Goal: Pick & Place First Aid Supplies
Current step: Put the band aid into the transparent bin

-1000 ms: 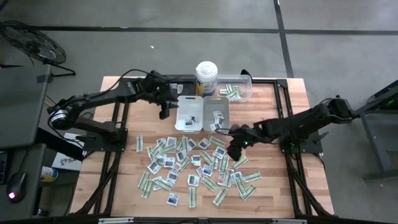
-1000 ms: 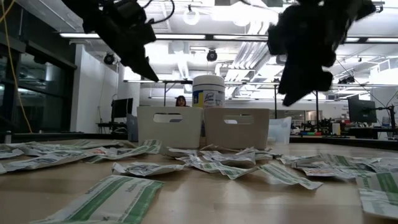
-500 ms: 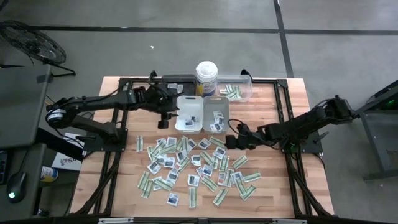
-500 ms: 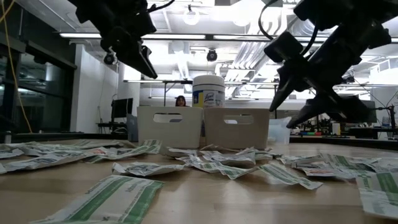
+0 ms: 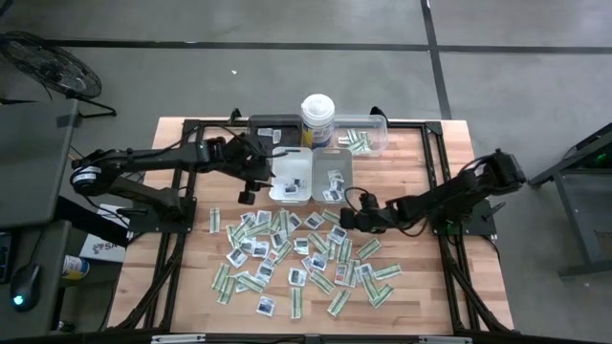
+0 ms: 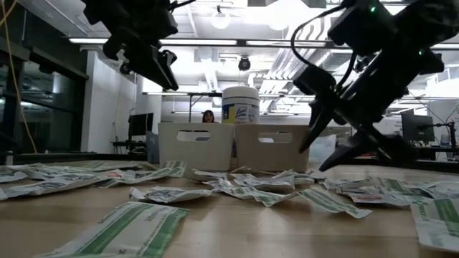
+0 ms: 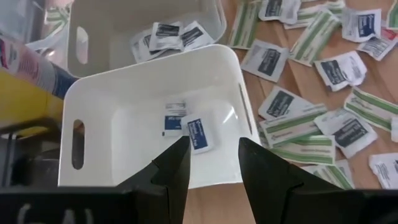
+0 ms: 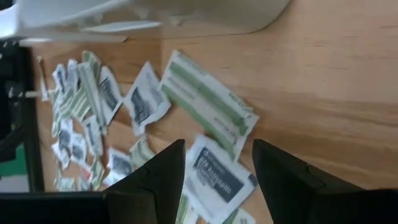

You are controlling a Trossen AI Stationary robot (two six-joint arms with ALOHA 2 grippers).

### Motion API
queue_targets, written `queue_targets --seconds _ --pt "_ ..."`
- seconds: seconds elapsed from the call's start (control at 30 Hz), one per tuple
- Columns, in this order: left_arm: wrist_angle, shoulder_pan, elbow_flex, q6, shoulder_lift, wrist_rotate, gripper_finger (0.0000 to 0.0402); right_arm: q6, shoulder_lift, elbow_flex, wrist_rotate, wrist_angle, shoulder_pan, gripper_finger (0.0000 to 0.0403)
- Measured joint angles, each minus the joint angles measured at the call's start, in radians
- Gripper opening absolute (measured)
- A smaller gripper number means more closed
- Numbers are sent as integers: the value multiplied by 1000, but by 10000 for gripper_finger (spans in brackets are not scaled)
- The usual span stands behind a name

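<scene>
The first aid supplies [image 5: 301,253], white sachets and green-striped strips, lie scattered flat on the wooden table. My left gripper [image 5: 249,191] hangs open above the table beside the left white tray [image 7: 155,112], in which two sachets [image 7: 186,124] lie. My right gripper [image 5: 350,218] stands open and slanted low over the far right part of the pile. A dark-marked sachet [image 8: 217,177] and a green strip [image 8: 208,106] lie below its fingers. In the low view its fingertips [image 6: 337,147] hang just above the packets.
Two white trays [image 5: 290,164] [image 5: 333,164] stand side by side beyond the pile, the right one holding several sachets. Behind them are a tall white canister [image 5: 317,119], a clear tray [image 5: 375,132] with green strips and a dark tray [image 5: 260,124]. Bare wood lies left and right of the pile.
My right gripper has sunk toward the pile and rolled about its own axis, staying open. My left gripper has swung a little toward the table's near edge beside the left white tray and rolled slightly, still open. The packets have not moved.
</scene>
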Motion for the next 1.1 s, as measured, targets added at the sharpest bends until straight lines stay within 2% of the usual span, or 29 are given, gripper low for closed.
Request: queue_targets --seconds 0.2,0.43,0.63,0.87,1.1 --pt "0 -17 0 5 0 -9 133 14 45 14 22 8 3 181" --pt "0 -14 1 5 0 -9 133 2 138 95 35 -3 3 181" --pt "-1 -14 1 5 0 -9 133 9 193 167 36 -98 3 171" --pt "-3 -14 1 4 0 -9 133 9 198 180 26 -163 -6 109" --pt "-3 -14 1 4 0 -9 133 -10 199 178 28 -176 -6 19"
